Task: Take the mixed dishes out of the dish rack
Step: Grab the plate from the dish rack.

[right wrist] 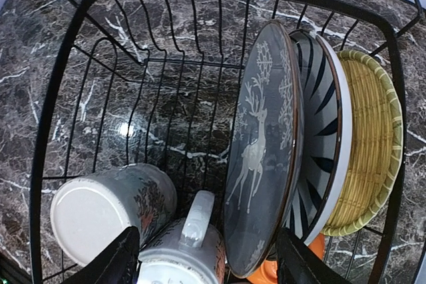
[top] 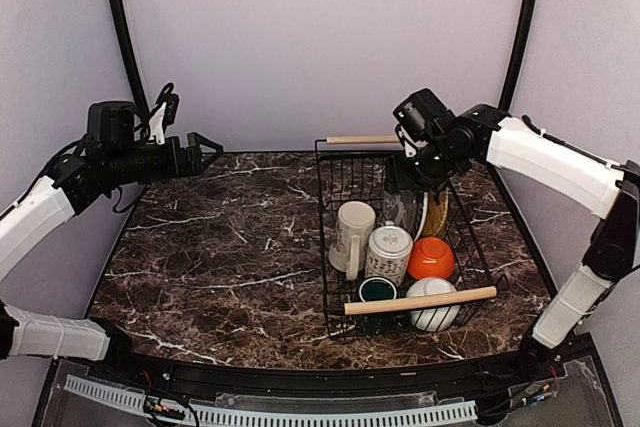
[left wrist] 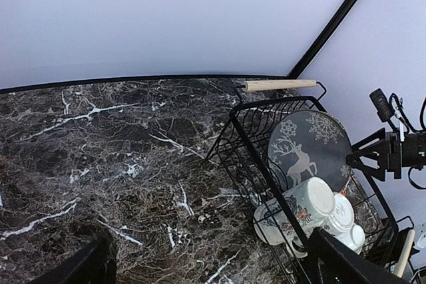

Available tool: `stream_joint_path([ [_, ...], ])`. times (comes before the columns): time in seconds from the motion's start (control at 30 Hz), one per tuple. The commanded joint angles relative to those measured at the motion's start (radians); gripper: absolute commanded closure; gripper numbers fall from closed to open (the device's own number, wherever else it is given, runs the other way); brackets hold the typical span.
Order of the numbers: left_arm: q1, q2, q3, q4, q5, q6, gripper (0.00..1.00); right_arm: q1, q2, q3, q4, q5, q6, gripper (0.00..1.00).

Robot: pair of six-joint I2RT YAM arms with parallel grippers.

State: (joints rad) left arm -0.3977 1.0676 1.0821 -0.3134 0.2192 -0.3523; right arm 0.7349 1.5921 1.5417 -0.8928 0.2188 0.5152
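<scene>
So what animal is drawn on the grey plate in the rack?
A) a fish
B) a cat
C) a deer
C: the grey plate shows a pale deer with antlers, with snowflakes around it.

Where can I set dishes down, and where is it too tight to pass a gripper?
The marble tabletop left of the dish rack is bare, from the rack's left wall to the table's left edge. Inside the rack, only the far-left corner is free. The upright plates fill the far right; mugs and bowls pack the near half.
</scene>
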Motion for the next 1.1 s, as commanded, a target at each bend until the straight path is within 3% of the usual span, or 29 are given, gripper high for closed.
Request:
stream_joint_path([
  [0.0,-0.004,-0.017,-0.024,-0.001,0.032,0.009,0.01,0.029,0.05,0.067,-0.086,0.151,0.07,0.33],
  [0.13,-0.004,-0.022,-0.035,-0.003,0.039,0.011,0.01,0.034,0.094,0.096,-0.114,0.191,0.098,0.33],
  [0.37,-0.004,-0.028,-0.044,-0.006,0.052,0.012,0.01,0.038,0.187,0.142,-0.118,0.238,0.125,0.42],
  [1.07,-0.004,-0.052,-0.072,-0.008,0.083,-0.013,0.01,0.074,0.377,0.296,-0.262,0.492,0.212,0.91],
])
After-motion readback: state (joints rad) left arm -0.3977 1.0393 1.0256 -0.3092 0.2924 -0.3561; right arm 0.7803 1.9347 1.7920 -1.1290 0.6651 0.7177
